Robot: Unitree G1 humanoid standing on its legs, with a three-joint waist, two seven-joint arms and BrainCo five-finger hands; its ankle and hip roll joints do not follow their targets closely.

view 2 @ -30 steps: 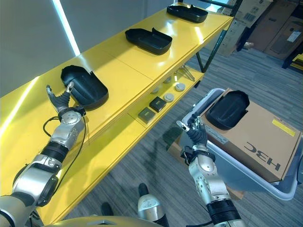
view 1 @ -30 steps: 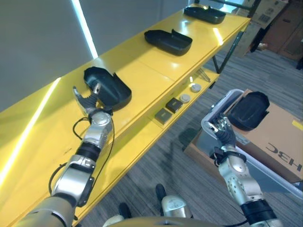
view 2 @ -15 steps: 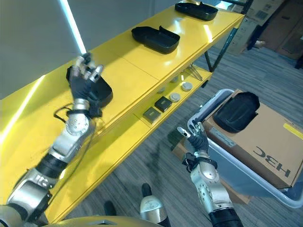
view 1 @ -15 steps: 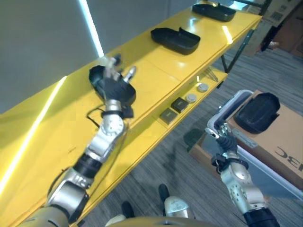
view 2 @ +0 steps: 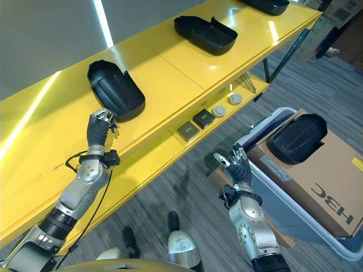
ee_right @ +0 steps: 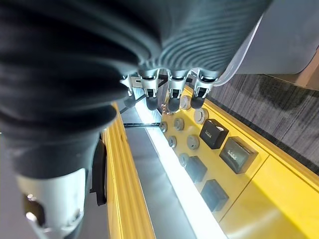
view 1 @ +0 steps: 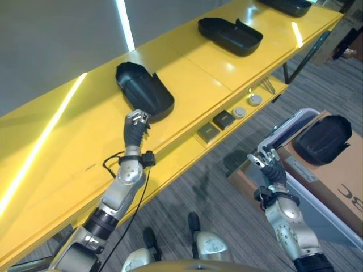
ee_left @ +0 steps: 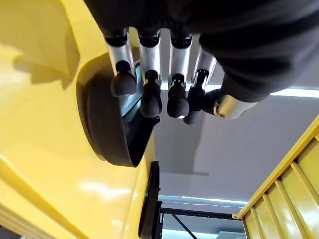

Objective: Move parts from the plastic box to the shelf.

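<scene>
A black part [view 2: 116,90] lies on the yellow shelf [view 2: 170,62]; the left hand [view 2: 99,127], fingers curled and empty, sits just beside it. The right hand [view 2: 237,169], fingers relaxed apart, hovers near the plastic box [view 2: 258,133], where another part [view 2: 296,137] rests on cardboard [view 2: 317,170]. For the next pick, advisably approach that part from above and grip its rim firmly.

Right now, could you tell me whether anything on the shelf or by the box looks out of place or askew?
Nothing stands out. Three black parts sit on the yellow shelf; the nearest part lies flat, clear of the left hand. Another part rests on a cardboard carton in the plastic box, near the right hand.
</scene>
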